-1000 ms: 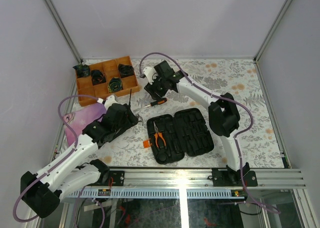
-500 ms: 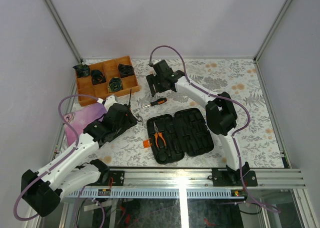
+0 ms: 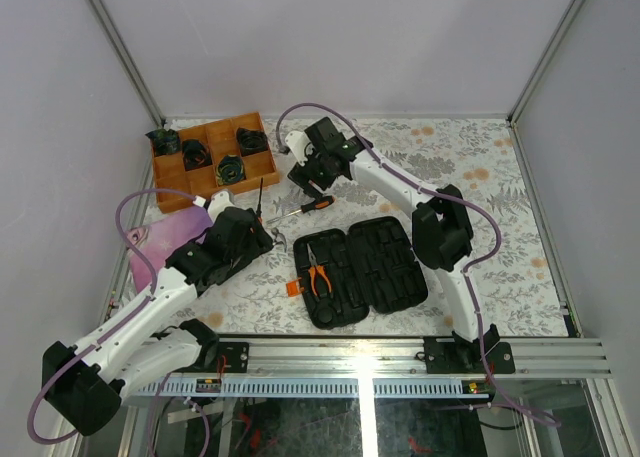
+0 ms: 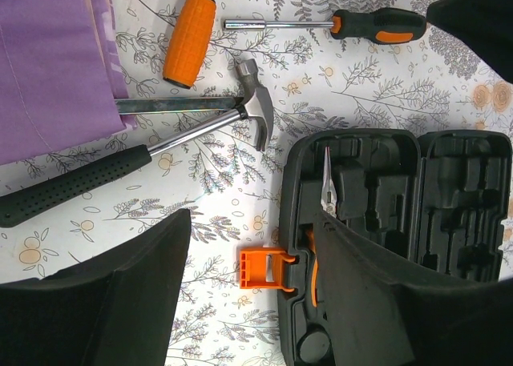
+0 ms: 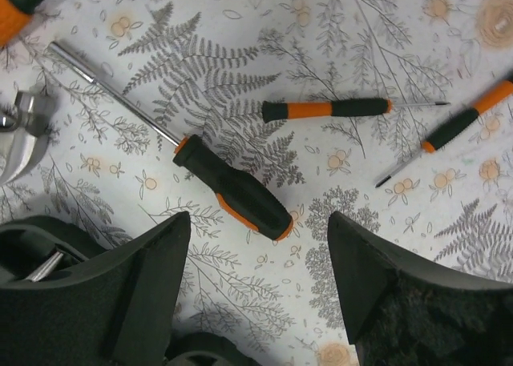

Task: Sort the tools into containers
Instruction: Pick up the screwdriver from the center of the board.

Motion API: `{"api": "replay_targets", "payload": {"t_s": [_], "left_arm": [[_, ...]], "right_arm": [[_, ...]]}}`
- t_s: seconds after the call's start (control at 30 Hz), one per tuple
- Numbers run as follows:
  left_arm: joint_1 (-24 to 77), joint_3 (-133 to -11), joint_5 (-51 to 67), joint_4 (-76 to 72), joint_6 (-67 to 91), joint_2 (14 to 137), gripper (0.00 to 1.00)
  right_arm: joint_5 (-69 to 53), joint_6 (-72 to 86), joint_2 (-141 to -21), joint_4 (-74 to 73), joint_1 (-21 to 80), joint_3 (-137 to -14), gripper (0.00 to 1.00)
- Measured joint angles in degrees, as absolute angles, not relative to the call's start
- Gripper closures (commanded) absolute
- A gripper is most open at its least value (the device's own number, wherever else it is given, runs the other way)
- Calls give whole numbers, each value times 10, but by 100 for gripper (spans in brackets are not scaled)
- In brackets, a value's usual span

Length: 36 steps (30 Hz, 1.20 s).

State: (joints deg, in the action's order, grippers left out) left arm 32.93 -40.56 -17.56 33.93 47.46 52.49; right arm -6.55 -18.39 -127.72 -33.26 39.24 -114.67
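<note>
My left claw (image 4: 250, 302) is released. Its matte black fingers (image 4: 136, 302) stand apart over the flowered desk (image 4: 212, 218) with nothing between them. Just ahead of it, untouched, lies the hammer (image 4: 200, 134), which has a polished steel claw head and shaft and a pebbled black rubber grip. The grip runs toward a smooth purple sheet (image 4: 48, 62).

My right claw (image 5: 260, 294) is also released, its jaws wide. The screwdriver (image 5: 232, 194) lies slantwise just beyond the gap and clear of both fingers (image 5: 401, 294). Its handle is fat, black and orange, and its shaft is a slim bright steel rod. Farther out and to the right lie two thin drivers (image 5: 329, 108), pencil-slim and banded orange and black, apart from each other.

The case (image 3: 362, 269) lies at the middle of the desk's near edge, between my two arms. It is soft black with rounded corners, and it lies open flat like a book, showing moulded slots. The pliers (image 4: 327, 191) sit in a slot of its left half, steel nose pointing away from me. An orange tab (image 4: 264, 268) juts from that half's outer edge.

At the far left corner sits a wooden divided tray (image 3: 213, 157). Several of its compartments hold dark coiled things that are too small to name.
</note>
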Motion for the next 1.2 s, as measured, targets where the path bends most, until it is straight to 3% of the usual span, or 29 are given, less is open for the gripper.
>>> {"api": "replay_targets", "payload": {"t_s": [0.63, 1.2], "left_arm": [[326, -406, -168, 339, 472, 529, 39], [326, -402, -164, 339, 472, 535, 39]], "right_arm": [[-166, -326, -1391, -424, 392, -1263, 27], [-168, -346, -1437, -444, 393, -1267, 30]]}}
